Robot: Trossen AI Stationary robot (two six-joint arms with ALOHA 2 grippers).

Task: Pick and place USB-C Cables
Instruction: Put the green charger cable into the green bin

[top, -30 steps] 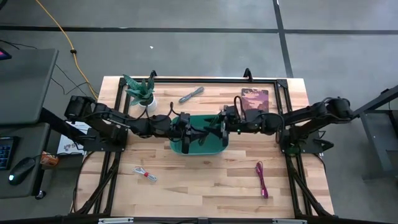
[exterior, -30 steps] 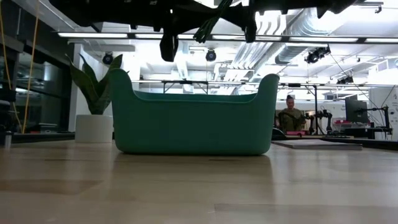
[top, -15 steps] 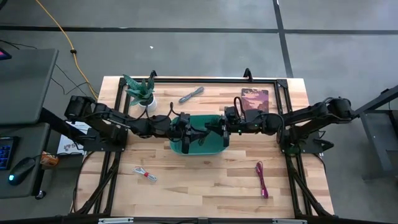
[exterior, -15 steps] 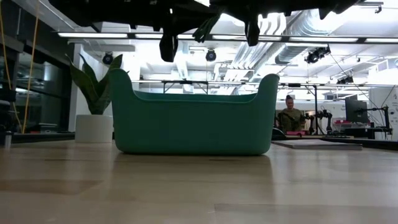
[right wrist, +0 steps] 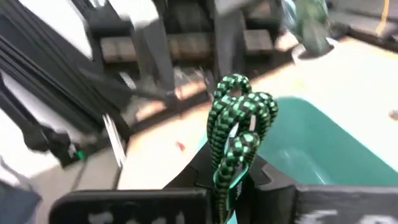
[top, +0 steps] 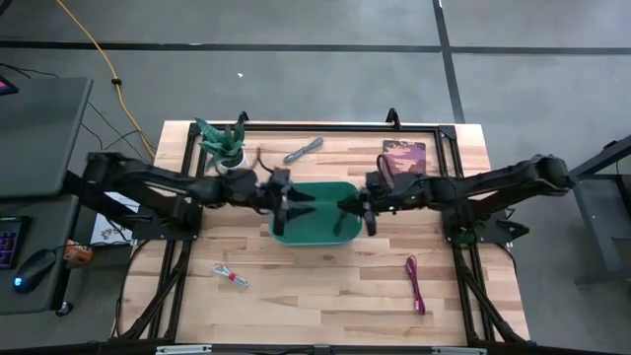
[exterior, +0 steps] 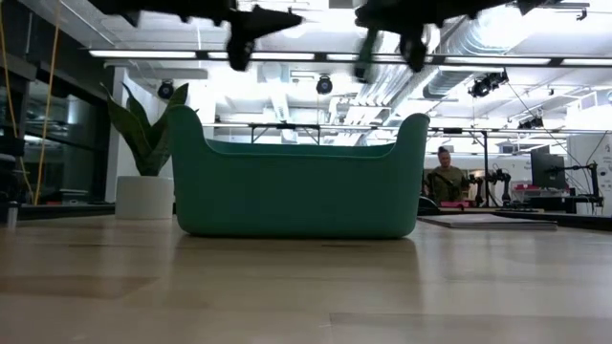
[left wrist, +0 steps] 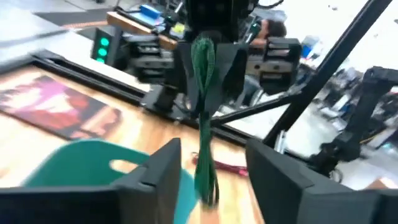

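A dark green USB-C cable bundle [right wrist: 239,127] hangs above the teal bin [top: 315,229] at the table's middle, with my right gripper [top: 361,209] shut on it over the bin's right end. My left gripper [top: 288,204] stands open over the bin's left end, its fingers [left wrist: 158,177] apart, short of the cable [left wrist: 204,93]. A grey cable [top: 303,150] lies far of the bin. A white cable with a red band [top: 230,276] lies near left, and a magenta one [top: 415,284] near right. My right gripper pinches the green bundle [right wrist: 229,169] between its two fingers. The looped strands [right wrist: 242,112] stick out past the fingertips. The fingers come from the table's right. The bundle is lifted clear above the bin, its free length drooping [left wrist: 205,180].
A potted plant [top: 222,146] stands at the far left and a dark red book [top: 403,158] lies at the far right. Bare wood lies along the table's near side. A person [exterior: 445,182] sits in the room beyond.
The green cable has passed from my left gripper to my right one. My left gripper has opened, let go and drawn back toward the table's left edge. My right gripper has pulled toward the right edge with the cable, which stays clear above the bin.
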